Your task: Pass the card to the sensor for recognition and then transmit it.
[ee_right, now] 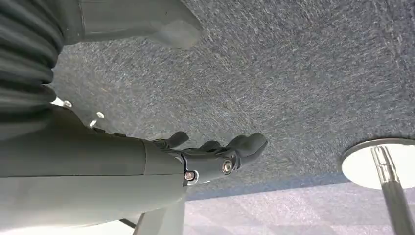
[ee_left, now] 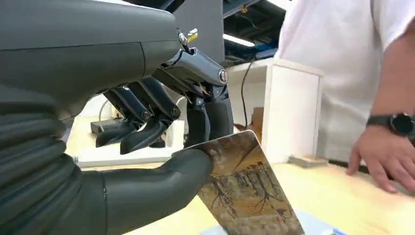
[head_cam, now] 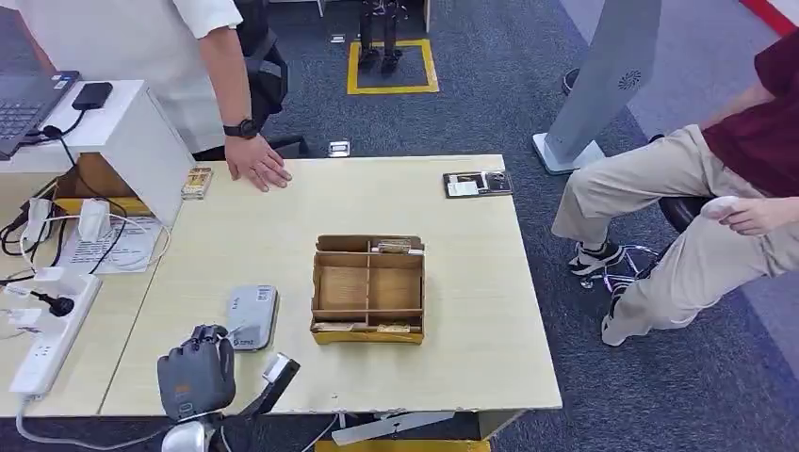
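The left robot hand (head_cam: 195, 369) hangs over the near-left corner of the pale wooden surface (head_cam: 452, 311), pinching a thin rectangular card with a brown landscape print (ee_left: 244, 188) between its thick grey thumb and one dark finger; the other fingers curl loosely above. The flat grey rounded sensor pad (head_cam: 251, 316) lies just beside the hand, at about 1 o'clock from it.

The grip takes only one corner of the card, so the main risk, as I judge it, is the card pivoting or slipping out if its free end touches the pad or the surface on the way over. A person's hand (head_cam: 256, 166) rests on the far edge, well apart.

The card's long axis slopes down and away from the thumb, free end lowest, possibly just above the pad, though the wrist view crops this.

The right robot hand (ee_right: 215, 156) hangs over blue-grey carpet, fingers loosely spread, holding nothing.
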